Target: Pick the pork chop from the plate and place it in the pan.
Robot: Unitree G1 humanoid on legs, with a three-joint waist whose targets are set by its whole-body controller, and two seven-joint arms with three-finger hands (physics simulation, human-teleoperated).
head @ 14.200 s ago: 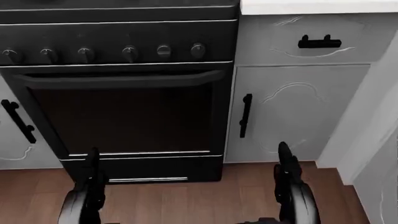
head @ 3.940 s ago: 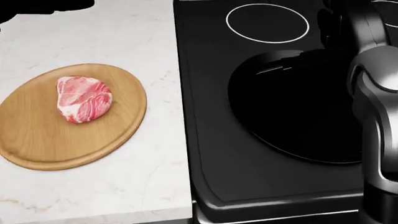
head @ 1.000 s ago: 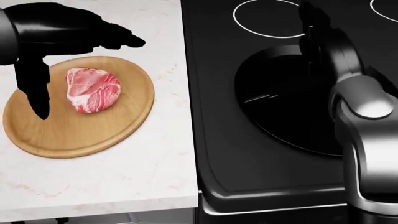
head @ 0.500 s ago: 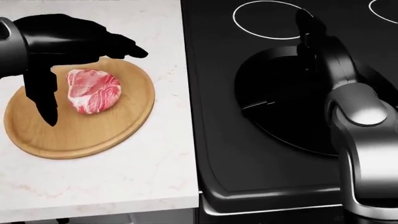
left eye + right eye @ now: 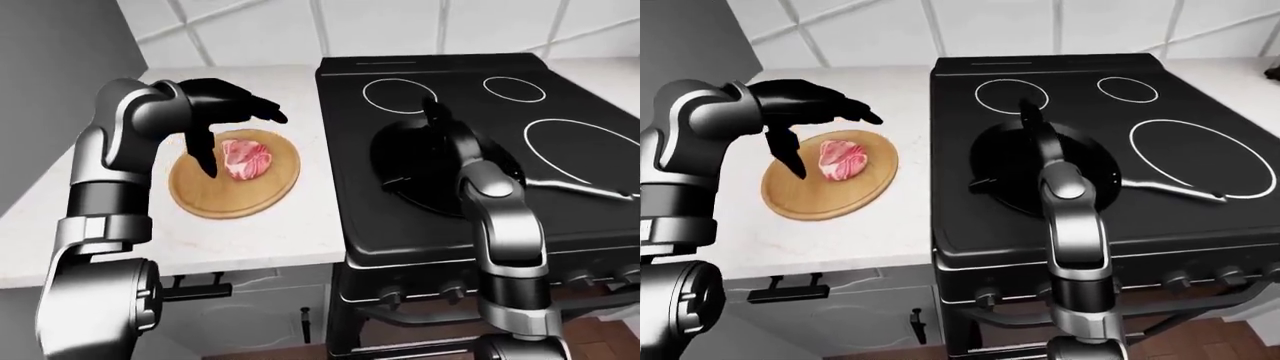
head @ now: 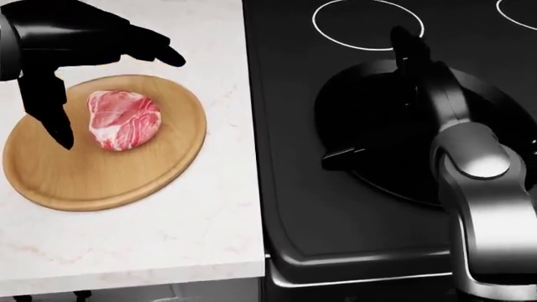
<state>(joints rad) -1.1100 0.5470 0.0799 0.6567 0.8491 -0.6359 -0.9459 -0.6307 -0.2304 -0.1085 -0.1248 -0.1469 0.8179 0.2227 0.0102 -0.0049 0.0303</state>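
Black three-finger left hand (image 6: 71, 44) hovers spread wide over round wooden plate (image 6: 101, 182), holding nothing. Raw pink marbled pork chop (image 6: 123, 119) lies on plate's upper middle, just below fingers, thumb hanging at its left. White marble counter (image 6: 176, 239) bare twd stove edge. Black round pan (image 5: 420, 161) on black glass stove (image 5: 575, 214), right hand (image 6: 403, 47) over it; can't tell its grip.

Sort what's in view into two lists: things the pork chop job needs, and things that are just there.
Needed for the job:
pork chop
wooden plate
pan
left robot hand, open above the chop

Just there:
stove
counter
right robot hand, raised over the pan
cabinet handle
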